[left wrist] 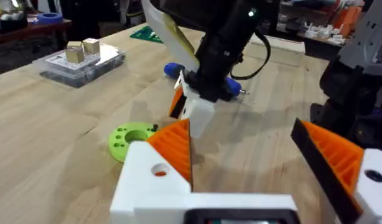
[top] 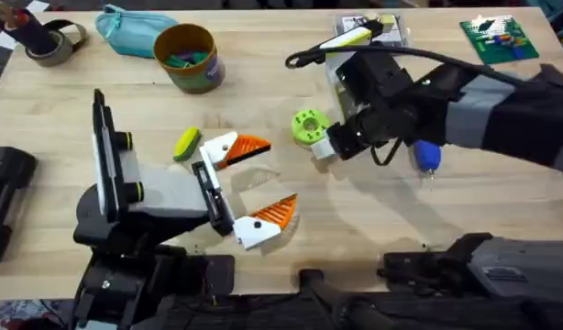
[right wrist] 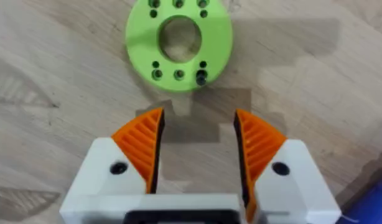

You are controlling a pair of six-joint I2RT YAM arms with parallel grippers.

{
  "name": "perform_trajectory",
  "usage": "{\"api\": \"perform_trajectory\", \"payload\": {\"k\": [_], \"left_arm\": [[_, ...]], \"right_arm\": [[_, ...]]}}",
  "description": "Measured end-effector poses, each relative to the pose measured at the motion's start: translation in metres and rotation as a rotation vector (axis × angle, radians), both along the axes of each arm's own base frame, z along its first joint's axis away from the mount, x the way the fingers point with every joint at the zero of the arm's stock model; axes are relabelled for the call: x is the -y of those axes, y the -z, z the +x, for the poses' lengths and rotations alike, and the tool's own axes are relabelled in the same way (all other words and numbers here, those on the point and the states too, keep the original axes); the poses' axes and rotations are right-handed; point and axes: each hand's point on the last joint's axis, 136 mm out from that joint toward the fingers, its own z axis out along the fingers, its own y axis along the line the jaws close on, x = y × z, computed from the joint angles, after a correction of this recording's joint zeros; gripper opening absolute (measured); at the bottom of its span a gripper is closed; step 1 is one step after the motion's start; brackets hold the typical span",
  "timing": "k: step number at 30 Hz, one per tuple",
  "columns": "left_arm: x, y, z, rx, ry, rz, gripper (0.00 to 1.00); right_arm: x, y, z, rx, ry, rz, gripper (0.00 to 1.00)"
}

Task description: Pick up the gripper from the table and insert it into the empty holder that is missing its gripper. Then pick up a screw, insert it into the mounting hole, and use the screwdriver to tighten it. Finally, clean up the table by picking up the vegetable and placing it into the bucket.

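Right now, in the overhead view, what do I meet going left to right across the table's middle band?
vegetable → left gripper, open → green disc → right gripper → screwdriver

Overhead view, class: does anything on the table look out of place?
Yes: the vegetable lies on the table beside the left gripper, not in the bucket. The screwdriver lies loose under the right arm.

The right end effector [right wrist: 197, 152] hangs over the wooden table [right wrist: 48, 81], its orange ribbed pads [right wrist: 141, 146] spread apart and empty. Near the fingertips lies a green ring [right wrist: 178, 43] with small holes.
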Motion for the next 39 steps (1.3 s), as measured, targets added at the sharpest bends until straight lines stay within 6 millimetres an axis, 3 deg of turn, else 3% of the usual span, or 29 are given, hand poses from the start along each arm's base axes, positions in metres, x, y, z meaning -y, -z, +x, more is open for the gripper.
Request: {"api": "perform_trajectory", "payload": {"k": [24, 33, 39], "left_arm": [[0.000, 0.000, 0.000, 0.000, 0.000, 0.000, 0.986], [0.000, 0.000, 0.000, 0.000, 0.000, 0.000, 0.986], [0.000, 0.000, 0.000, 0.000, 0.000, 0.000, 0.986]], "right_arm": [[-0.014, -0.006, 0.031, 0.013, 0.016, 0.012, 0.646], [-0.015, -0.002, 0.032, 0.000, 0.016, 0.004, 0.644], [-0.014, -0.001, 0.031, -0.008, 0.020, 0.000, 0.484]]}}
